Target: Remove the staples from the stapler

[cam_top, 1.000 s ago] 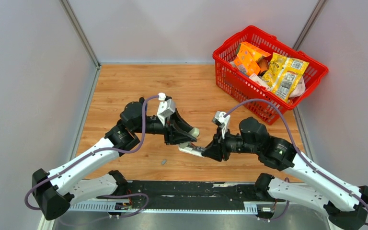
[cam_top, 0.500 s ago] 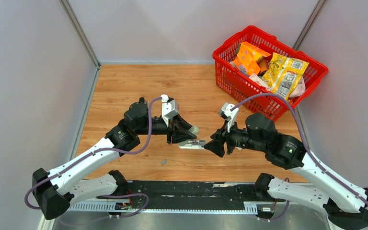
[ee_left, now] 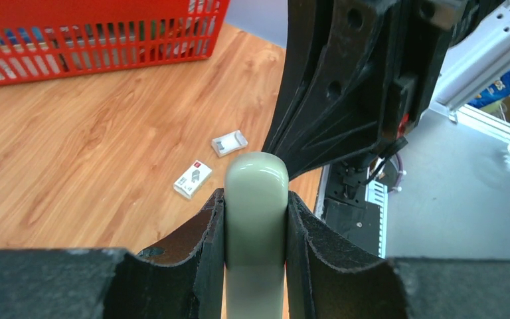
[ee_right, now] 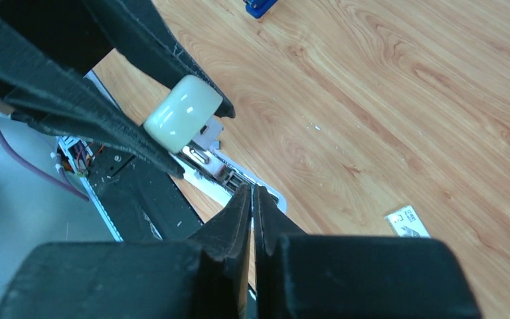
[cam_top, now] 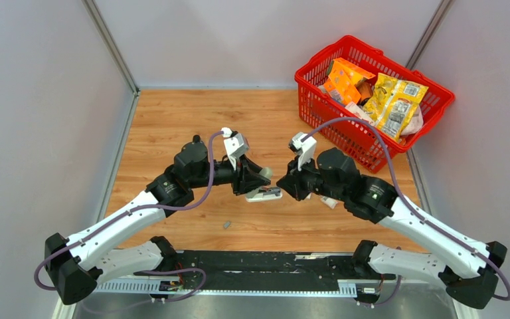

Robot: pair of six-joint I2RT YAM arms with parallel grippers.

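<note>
Wooden tabletop (cam_top: 172, 126) between grey walls (cam_top: 40, 100); left pincer (ee_left: 255, 203) tight around pale-green stapler (ee_right: 182, 114), right pincer (ee_right: 251, 199) tight together.

No legible text, brand, number or sign is recorded in any view. Print is noted on a small white box (ee_left: 193, 178) in the left wrist view, with a red mark at one end and a dark grey panel, but no characters can be resolved. A second white box (ee_left: 229, 142) beside it carries a dark panel, also unreadable. In the right wrist view, dark marks are seen on the face of a white box (ee_right: 408, 222) partly hidden by the right gripper; they are too small to be read. In the top view, dark printed patches are seen on the yellow packets (cam_top: 398, 100) and blurred markings on the orange packets (cam_top: 345, 78) in the red basket (cam_top: 319, 109); none is legible.
</note>
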